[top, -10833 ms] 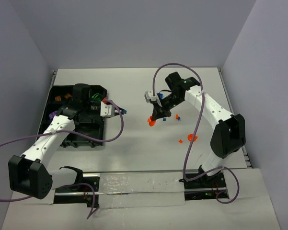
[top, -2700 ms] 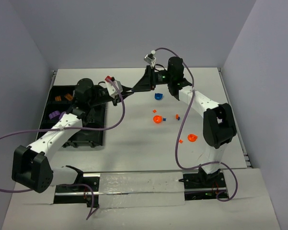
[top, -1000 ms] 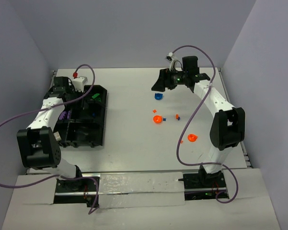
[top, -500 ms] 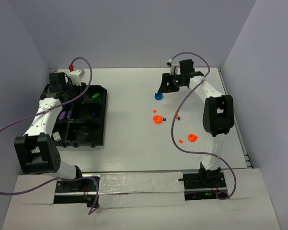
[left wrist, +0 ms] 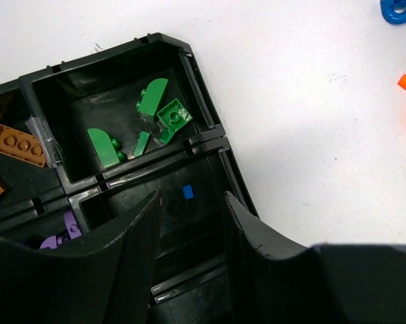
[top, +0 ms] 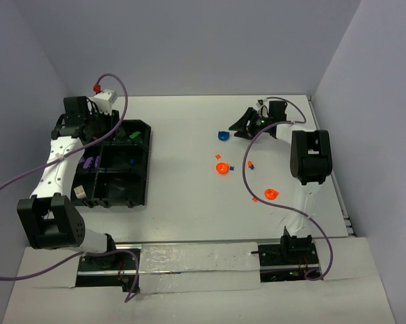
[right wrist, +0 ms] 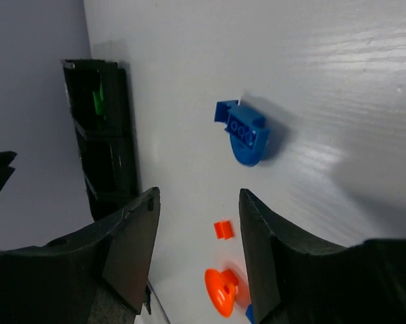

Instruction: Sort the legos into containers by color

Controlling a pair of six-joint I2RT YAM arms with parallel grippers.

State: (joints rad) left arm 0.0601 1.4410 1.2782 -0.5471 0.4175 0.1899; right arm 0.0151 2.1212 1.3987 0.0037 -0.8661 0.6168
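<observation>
Orange, hard plastic: the nearest loose legos [top: 271, 194] lie on the white desk [top: 189, 216], likely light, stiff and slick, best pinched across flat sides rather than rounded tops. Further back on the left, the black tray [top: 146, 182] holds green bricks [left wrist: 163, 111], brown plates [left wrist: 13, 145] and one blue brick [left wrist: 187, 192], the left jaws parted and empty above it. Farthest, the right jaws hang released and empty near a blue rounded piece [right wrist: 246, 131] on the desk.
</observation>
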